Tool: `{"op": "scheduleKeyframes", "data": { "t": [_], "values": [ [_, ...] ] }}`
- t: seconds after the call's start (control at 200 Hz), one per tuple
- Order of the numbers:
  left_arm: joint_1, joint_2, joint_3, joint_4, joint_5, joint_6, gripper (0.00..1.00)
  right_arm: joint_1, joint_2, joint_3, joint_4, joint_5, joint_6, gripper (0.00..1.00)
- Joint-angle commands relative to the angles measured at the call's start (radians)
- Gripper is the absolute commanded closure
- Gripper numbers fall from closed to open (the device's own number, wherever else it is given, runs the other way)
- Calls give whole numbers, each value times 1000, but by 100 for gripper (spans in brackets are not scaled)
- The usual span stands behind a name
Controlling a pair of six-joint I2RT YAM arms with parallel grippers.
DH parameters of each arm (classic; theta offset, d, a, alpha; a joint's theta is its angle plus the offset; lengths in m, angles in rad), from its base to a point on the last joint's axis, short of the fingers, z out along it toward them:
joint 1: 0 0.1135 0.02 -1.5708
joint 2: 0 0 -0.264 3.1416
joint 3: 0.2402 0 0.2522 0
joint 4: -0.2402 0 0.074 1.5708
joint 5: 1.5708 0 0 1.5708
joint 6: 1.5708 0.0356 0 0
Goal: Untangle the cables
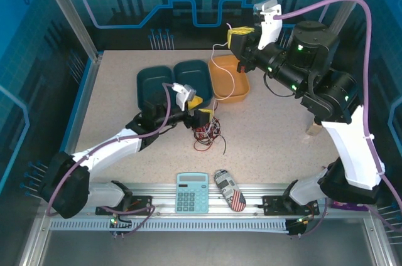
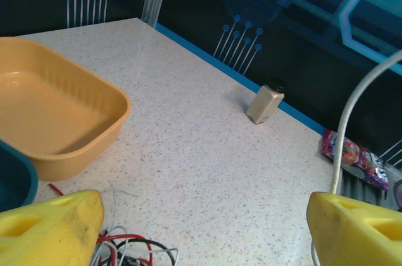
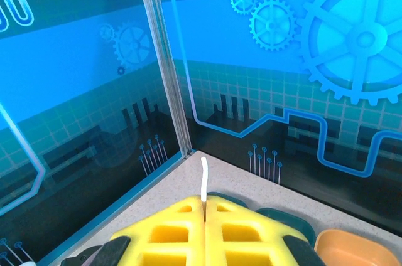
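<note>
Several red, black, pale cables (image 1: 207, 132) knotted, left pincer (image 2: 204, 216) released, right pincer (image 3: 204, 202) gripping one pale cable (image 3: 203, 178)

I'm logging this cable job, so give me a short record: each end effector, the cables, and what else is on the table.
left end effector: open, well above the table by the cable pile
right end effector: shut on white cable, raised high
cable pile: red, black and pale wires, tangled
white cable: runs down past the orange tub toward the pile
near edge: calculator
</note>
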Motion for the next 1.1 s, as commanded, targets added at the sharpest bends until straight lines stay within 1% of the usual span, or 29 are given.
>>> {"op": "scheduleKeyframes", "data": {
  "t": [0.0,0.05,0.275,0.375,0.435,0.505,0.54,0.61,0.77,0.906,1.096],
  "values": [
    [-7,16,21,37,28,-27,28,10,8,-1,36,-10,4,100],
    [-7,19,18,38,21,-35,34,10,11,0,38,-4,0,100],
    [-8,17,-12,66,5,-71,34,7,25,1,46,62,-35,100],
    [-8,1,-31,61,-41,-86,26,1,33,2,63,120,-68,100],
    [-8,-14,-41,49,-74,-90,15,-4,42,2,83,158,-102,100],
    [-7,-38,-49,23,-109,-92,8,-12,59,5,108,214,-145,100],
    [-8,-52,-53,7,-124,-92,1,-18,69,7,119,241,-166,100],
    [-7,-84,-58,-31,-153,-87,1,-45,93,20,128,271,-190,100],
    [-6,-167,-74,-139,-239,-73,1,-134,133,44,127,237,-174,100],
    [-6,-237,-90,-219,-313,-62,1,-189,167,49,141,218,-184,100],
    [-6,-311,-110,-291,-378,-54,1,-263,230,71,146,162,-161,100]
  ]
}}
